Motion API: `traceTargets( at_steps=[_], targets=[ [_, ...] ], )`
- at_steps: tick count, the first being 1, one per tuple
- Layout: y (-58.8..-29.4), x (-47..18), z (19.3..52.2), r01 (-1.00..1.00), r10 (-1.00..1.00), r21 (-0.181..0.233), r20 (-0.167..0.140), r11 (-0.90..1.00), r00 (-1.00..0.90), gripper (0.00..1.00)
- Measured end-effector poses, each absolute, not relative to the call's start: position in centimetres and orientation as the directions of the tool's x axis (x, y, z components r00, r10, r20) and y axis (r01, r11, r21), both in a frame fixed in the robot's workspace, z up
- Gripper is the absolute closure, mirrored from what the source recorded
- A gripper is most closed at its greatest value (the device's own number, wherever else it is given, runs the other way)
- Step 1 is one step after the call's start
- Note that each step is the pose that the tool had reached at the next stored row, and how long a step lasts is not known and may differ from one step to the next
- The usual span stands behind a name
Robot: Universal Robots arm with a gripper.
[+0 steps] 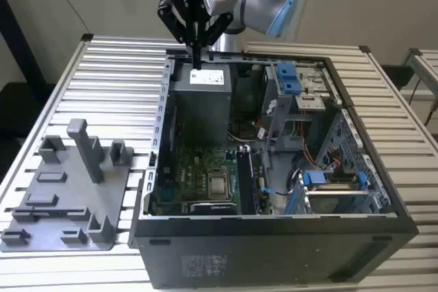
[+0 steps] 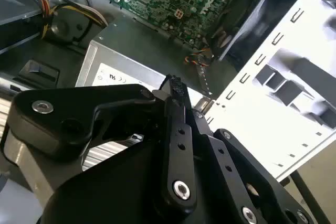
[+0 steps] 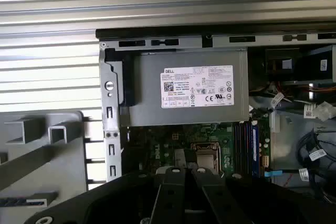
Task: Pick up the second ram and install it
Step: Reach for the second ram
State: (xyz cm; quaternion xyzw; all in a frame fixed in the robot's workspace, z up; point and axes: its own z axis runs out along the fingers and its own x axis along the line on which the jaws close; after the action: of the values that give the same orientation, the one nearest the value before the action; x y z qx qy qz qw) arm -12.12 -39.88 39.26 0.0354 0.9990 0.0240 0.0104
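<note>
My gripper [image 1: 196, 58] hangs over the back of the open computer case [image 1: 274, 244], just above the grey power-supply box [image 1: 205, 100]. Its black fingers are shut, tips pressed together, and nothing shows between them in both wrist views [image 2: 176, 85] [image 3: 185, 170]. Below lies the green motherboard [image 1: 198, 179] [image 3: 210, 140]. Long dark strips stand in the memory slots [image 1: 245, 179] [image 3: 245, 145] along the board's edge. I cannot tell whether one of them is the second ram.
A grey plastic fixture tray [image 1: 61, 196] with upright posts sits on the slatted table at the exterior view's left of the case. Inside the case are drive bays with blue clips [image 1: 287, 76], cables [image 2: 68, 11] and a blue-handled bracket [image 1: 321, 177].
</note>
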Motion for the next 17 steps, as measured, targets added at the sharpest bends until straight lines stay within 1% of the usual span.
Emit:
traceTargets(
  at_steps=[17],
  targets=[
    [-39.88,-12.66,39.24,0.070,0.071,0.049,-0.019,0.996,-0.997,0.89]
  ],
)
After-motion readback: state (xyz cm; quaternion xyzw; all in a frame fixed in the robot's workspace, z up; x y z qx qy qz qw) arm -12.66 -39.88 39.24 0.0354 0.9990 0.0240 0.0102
